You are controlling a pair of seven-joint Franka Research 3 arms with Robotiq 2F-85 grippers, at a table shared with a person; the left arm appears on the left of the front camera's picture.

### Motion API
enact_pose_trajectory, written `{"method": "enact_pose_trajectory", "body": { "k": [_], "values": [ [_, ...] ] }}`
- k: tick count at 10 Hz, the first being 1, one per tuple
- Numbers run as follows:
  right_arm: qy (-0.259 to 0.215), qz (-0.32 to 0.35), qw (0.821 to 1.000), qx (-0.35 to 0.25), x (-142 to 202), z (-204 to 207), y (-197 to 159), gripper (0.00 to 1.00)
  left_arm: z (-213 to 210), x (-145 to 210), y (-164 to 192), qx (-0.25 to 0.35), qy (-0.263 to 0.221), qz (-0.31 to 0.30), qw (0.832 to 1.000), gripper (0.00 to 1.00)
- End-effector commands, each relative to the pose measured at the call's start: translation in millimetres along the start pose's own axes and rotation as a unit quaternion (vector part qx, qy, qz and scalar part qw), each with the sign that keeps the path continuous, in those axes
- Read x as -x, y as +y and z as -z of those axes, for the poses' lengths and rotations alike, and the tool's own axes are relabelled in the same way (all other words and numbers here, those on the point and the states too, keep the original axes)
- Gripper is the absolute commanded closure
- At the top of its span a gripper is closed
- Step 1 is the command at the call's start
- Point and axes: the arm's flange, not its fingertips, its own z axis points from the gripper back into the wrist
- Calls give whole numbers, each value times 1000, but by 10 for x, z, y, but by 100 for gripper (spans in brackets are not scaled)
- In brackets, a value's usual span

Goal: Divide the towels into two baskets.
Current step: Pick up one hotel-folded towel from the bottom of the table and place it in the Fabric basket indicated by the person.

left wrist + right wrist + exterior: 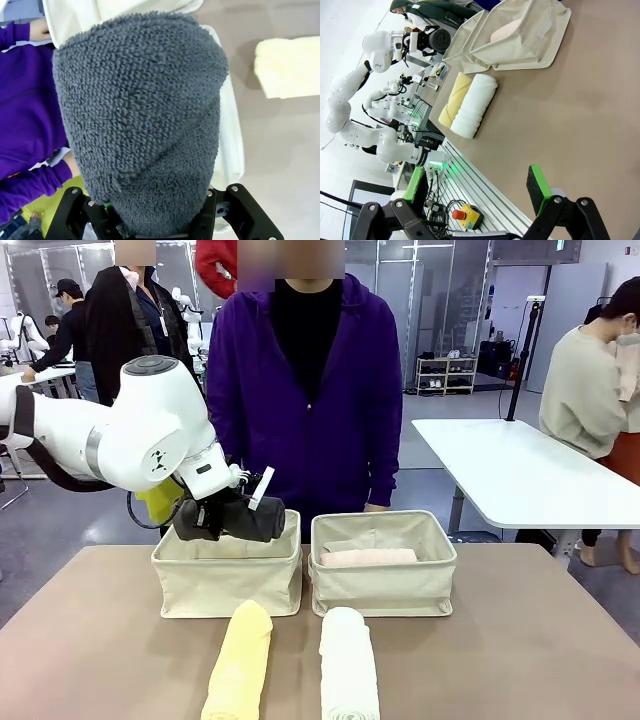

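Nearest the robot, the right gripper (476, 187) hangs off the table (540, 640) with its green pads spread wide and nothing between them. It is free for work.

On the near part of the table two towels lie side by side, lengthwise toward the baskets. The yellow towel (240, 660) lies in front of the left basket (225, 585), and the white towel (348, 668) in front of the right basket (385, 585). Neither is in a basket yet.

The baskets stand next to each other just beyond them. The pink towel (355, 557) lies across the inside of the right basket.

Over the left basket, the left gripper (152, 210) is clamped on the grey towel (145, 125), with its fingers pinching the roll around its middle. In the front view the roll hangs crosswise at rim height, over the basket's back half. Whether it touches the canvas cannot be told.

Behind the baskets a person (300, 390) stands close to the far edge, not reaching in.

The step in hand looks like dropping the grey towel into the left basket, which would put one roll in each. The next move calls for lowering the roll past the rim, keeping it along the basket's length so the ends clear the soft sides. The fingers then part and lift straight out without catching the fold. After that, yellow and white are left, probably one per basket.
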Motion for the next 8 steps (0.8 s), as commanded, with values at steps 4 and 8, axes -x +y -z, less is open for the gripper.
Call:
{"method": "enact_pose_trajectory", "body": {
  "k": [4, 8],
  "values": [
    [-1, -1, 1000, -4, 11, -18, 38, 0, 785, 215, 477, 12, 39, 2, 999, 79],
    [-1, -1, 1000, -4, 11, -18, 38, 0, 1145, 230, 564, 27, 45, -44, 998, 57]
  ]
}}
